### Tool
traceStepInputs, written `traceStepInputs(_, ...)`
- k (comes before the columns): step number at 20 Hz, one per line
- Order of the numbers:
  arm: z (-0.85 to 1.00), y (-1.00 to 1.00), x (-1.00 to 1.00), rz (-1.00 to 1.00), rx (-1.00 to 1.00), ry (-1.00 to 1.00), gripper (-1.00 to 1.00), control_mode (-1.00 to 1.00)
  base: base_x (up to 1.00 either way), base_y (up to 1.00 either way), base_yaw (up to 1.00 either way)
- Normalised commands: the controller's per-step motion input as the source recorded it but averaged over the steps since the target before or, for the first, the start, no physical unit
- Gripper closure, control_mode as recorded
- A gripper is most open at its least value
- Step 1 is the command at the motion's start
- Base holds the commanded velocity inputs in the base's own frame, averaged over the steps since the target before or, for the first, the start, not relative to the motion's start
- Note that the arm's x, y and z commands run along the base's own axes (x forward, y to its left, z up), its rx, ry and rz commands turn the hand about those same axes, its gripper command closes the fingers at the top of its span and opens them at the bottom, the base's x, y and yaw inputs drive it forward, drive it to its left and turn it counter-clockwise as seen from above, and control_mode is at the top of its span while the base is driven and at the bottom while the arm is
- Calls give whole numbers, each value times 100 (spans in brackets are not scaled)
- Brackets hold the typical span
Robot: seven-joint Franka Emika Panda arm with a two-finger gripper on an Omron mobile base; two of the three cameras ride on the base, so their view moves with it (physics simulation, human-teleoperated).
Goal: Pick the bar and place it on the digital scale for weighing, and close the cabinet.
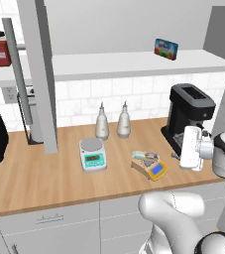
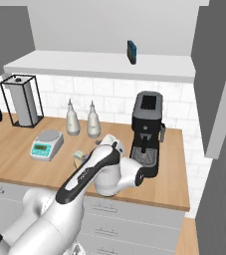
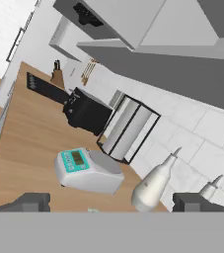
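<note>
We see the bar [image 1: 144, 156] lying on the digital scale [image 1: 151, 167], left of our wide-open gripper [image 3: 112, 201].

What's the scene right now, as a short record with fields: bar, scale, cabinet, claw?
bar: bar lies on the digital scale
digital scale: on the wooden counter, right of the white scale, left of the coffee machine
cabinet: door stands open, not yet closed
claw: claw open, holding nothing, facing the white scale and two bottles
</note>
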Motion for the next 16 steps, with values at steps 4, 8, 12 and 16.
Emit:
traceStepInputs(4, 35, -21, -35, -9, 13, -63, -100, -100, 0, 0, 0)
traceStepInputs(8, 44, -28, -2, -8, 17, -42, -100, -100, 0, 0, 0)
traceStepInputs(12, 58, -64, 0, -1, 21, -34, -100, -100, 0, 0, 0)
traceStepInputs(16, 63, -76, 0, 0, 18, -38, -100, -100, 0, 0, 0)
